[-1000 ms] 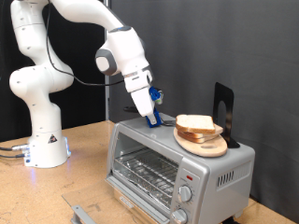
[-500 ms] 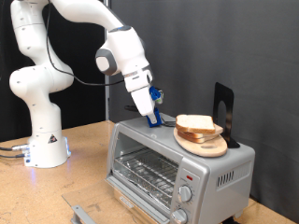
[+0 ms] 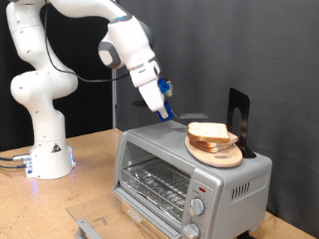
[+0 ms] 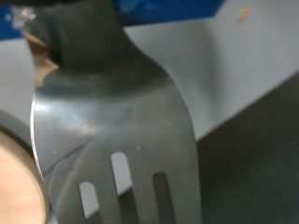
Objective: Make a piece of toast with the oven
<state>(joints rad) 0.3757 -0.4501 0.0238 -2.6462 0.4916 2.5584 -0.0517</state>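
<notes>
In the exterior view the white jointed robot arm (image 3: 60,60) reaches from the upper left toward the centre of the frame, its pincer (image 3: 162,104) hanging just above the back left part of the small boxy silver toaster oven's (image 3: 189,174) roof. The pincer's blue-tipped fingers are clenched on a dark slotted metal spatula (image 3: 171,115) whose blade points roughly level toward the frame's right, its tip near the top of the toast on the round wooden plate (image 3: 215,151). Whether the tip touches the oven roof or the plate cannot be made out at this size.

The plate rests on the oven's top at centre right, and on it lies a stack of toast (image 3: 210,131), pale square slices with tan crusts. A black upright stand (image 3: 238,119) rises behind the plate.

The oven's glass door (image 3: 104,227) hangs open, cut off by the bottom edge; the wire rack (image 3: 159,183) shows inside, and two round knobs (image 3: 196,206) sit at its front right. The oven stands on a wooden tabletop (image 3: 85,174).

The wrist view is filled by the spatula blade (image 4: 121,131), blurred and close, with three slots; a pale curved edge at lower left is too cut off to identify
</notes>
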